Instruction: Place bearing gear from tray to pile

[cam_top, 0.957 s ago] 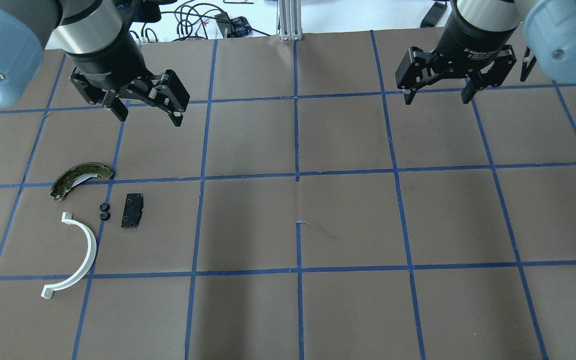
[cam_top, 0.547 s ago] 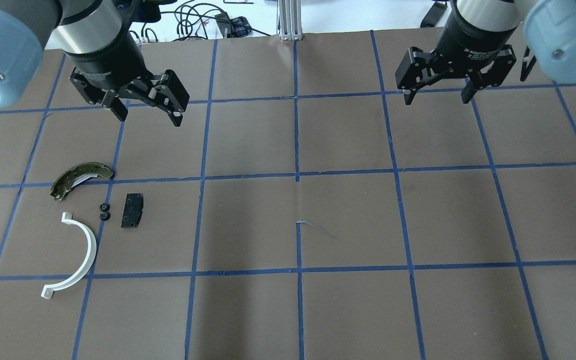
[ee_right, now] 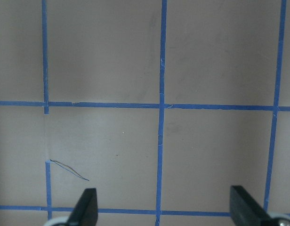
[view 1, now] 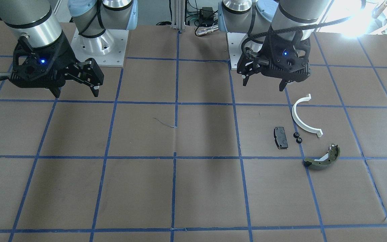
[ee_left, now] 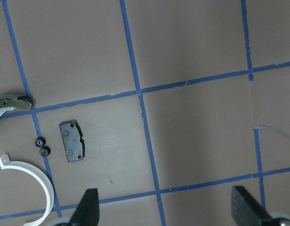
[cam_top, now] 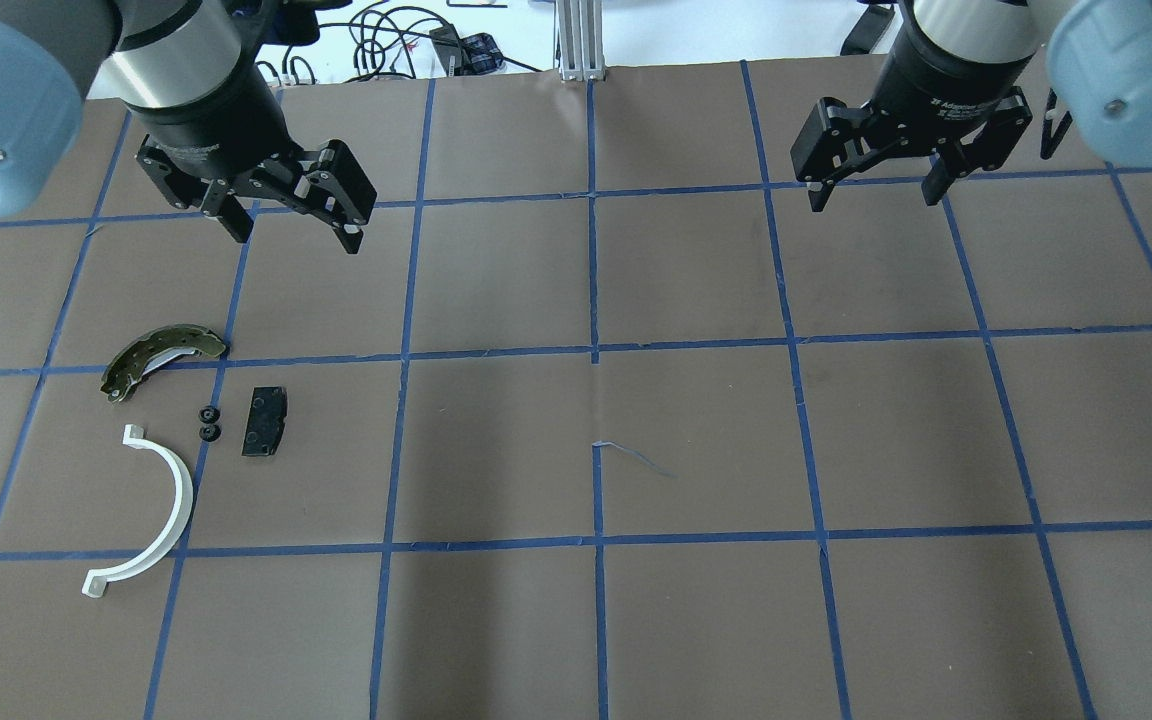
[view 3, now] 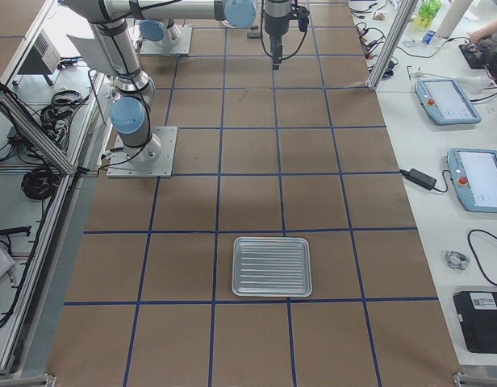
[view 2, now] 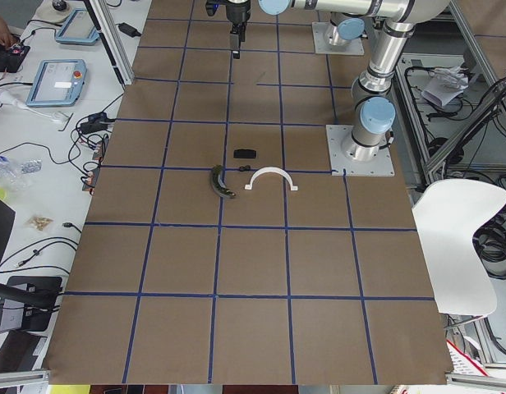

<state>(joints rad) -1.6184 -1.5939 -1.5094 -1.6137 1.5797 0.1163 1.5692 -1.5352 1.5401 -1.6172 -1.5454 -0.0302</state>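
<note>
Fingers on both arms are spread wide and carry nothing: the left fingers (cam_top: pixel 348 228) hover just beyond the pile (cam_top: pixel 207 432), and the right fingers (cam_top: pixel 814 192) hover toward the far edge of the bench (cam_top: pixel 696 450), on its right half. Nearest the robot's edge lies the white half-ring (cam_top: pixel 172 500). Next come two tiny gears (cam_top: pixel 207 414) just beside the black pad (cam_top: pixel 265 421), then the green shoe (cam_top: pixel 161 358). Gears that small could roll or scatter if the left arm dropped carelessly. The tray (view 3: pixel 272 266), toward the bench's right edge, looks bare, so a reach there may close on nothing. Between pile and tray there is ample room.
</note>
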